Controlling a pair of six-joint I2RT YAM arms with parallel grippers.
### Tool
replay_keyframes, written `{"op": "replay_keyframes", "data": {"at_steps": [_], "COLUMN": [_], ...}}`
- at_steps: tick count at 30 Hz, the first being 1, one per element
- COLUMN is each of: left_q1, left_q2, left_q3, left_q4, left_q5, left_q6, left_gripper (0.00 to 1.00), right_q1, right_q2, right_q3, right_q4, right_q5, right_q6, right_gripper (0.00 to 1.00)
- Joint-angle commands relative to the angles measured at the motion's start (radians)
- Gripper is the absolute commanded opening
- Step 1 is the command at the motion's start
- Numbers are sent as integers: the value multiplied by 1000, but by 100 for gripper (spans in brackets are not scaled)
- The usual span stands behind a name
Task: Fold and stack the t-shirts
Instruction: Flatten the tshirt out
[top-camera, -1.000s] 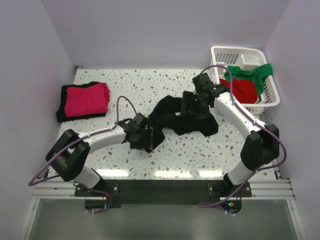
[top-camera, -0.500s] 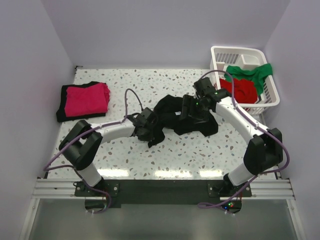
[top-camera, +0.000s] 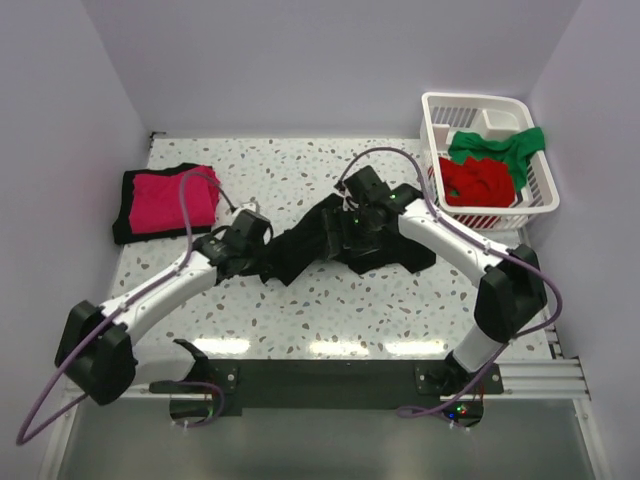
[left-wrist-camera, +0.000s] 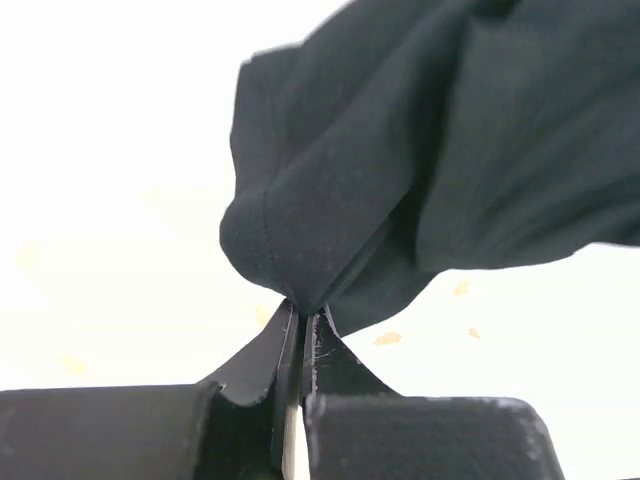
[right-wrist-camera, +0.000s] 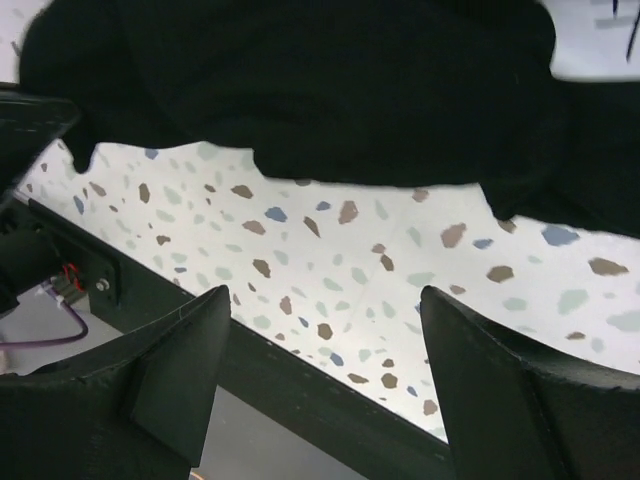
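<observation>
A crumpled black t-shirt (top-camera: 392, 250) lies mid-table. My left gripper (top-camera: 262, 256) is shut on its left edge; in the left wrist view the jaws (left-wrist-camera: 303, 315) pinch a fold of the black cloth (left-wrist-camera: 400, 150), lifted off the table. My right gripper (top-camera: 342, 232) hovers open over the shirt's middle. In the right wrist view the fingers (right-wrist-camera: 325, 292) stand wide apart, with nothing between them and the black cloth (right-wrist-camera: 300, 90) beyond the tips. A folded magenta-pink t-shirt (top-camera: 170, 198) rests on a folded black one at the left.
A white slatted basket (top-camera: 478, 100) stands at the back right, holding a red t-shirt (top-camera: 475, 180) and a green t-shirt (top-camera: 500, 145). Walls close in the table on three sides. The dark front rail (right-wrist-camera: 300, 400) shows in the right wrist view.
My left gripper closed on the black shirt's edge and has pulled it leftward. My right gripper moved left over the shirt, still open.
</observation>
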Motion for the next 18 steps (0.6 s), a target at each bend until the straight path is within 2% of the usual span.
{"op": "replay_keyframes", "data": {"at_steps": [1,9,13,14,15,16,18], "left_q1": [54,70,76,77,78,79,91], "left_q2": [-116,-185,-187,-185,-184,-185,-182], "left_q3": [-25,-10,-8,-5,-4,-4,8], "left_q4": [-73,-150,-153,-152,-153,-153,-161], "left_q5": [-17,-51,-45,-43,-45,-48,-60], "left_q6": [6,23,21,20,23,26,41], "left_gripper": [0,0,0,0,0,0,0], "right_q1": [30,84,107,108,108,107,107], "right_q2": [56,332,424,441,447,455,466], "right_q3": [85,303,317,288,271,258,248], "right_q4": [54,-33,-46,-20,-6,0,-12], "right_q5": [-42,71,95,93,76,73,75], "right_q6": [-17,-28,-43,-43,-40,-38,-37], "right_gripper": [80,81,81,78,72,54,27]}}
